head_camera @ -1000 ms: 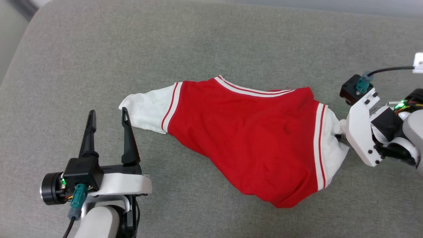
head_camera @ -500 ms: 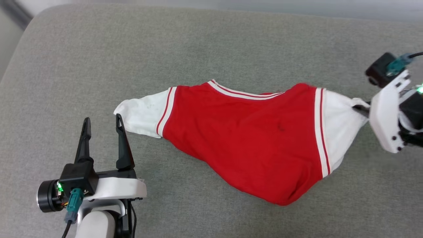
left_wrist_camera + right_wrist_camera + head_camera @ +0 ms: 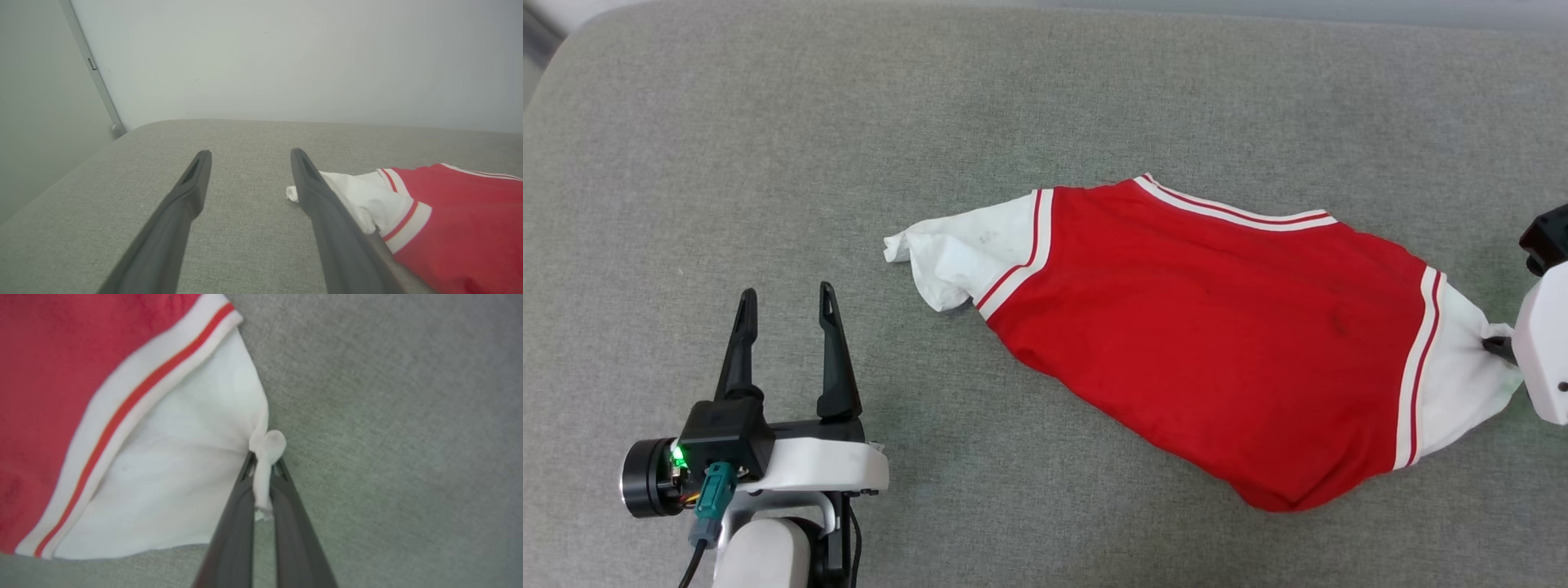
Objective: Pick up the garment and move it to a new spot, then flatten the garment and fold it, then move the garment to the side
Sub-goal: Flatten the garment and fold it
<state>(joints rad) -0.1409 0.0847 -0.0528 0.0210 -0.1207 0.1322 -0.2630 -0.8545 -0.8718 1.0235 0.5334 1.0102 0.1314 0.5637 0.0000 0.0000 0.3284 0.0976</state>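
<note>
Lying on the grey fabric cushion (image 3: 768, 122), the garment (image 3: 1217, 327) is found toward the right half of the head view. It's stretched out sideways rather than laid neatly flat, so a bit of a lopsided shape. Mostly plain red cloth is shown facing up. A striped trim (image 3: 1233, 208) in red and white is seen along the far edge, and both white sleeves are set off from the red by the same kind of stripes. The crumpled sleeve (image 3: 964, 253) is pointed toward the robot's left and is rumpled at its tip. The pinched sleeve (image 3: 1462, 384) is drawn to a point at the right edge of the view.

That point is clamped by the right gripper (image 3: 1499, 347). It's shown pretty clearly in the right wrist view: the right gripper (image 3: 264, 461) is closed tight on a bunched bit of white sleeve cloth. A small knob of fabric is poked out past the tips, and a strip is squeezed between the two dark fingers (image 3: 237, 522). The garment (image 3: 163, 465) is fanned out from there across the cushion.

The left gripper (image 3: 784, 294) is held spread wide and empty over bare cushion, near the crumpled sleeve but apart from it. In the left wrist view the left gripper (image 3: 250, 152) is seen splayed, with the garment (image 3: 449, 212) partly hidden behind one finger. A pale wall (image 3: 286, 61) is seen beyond the cushion.
</note>
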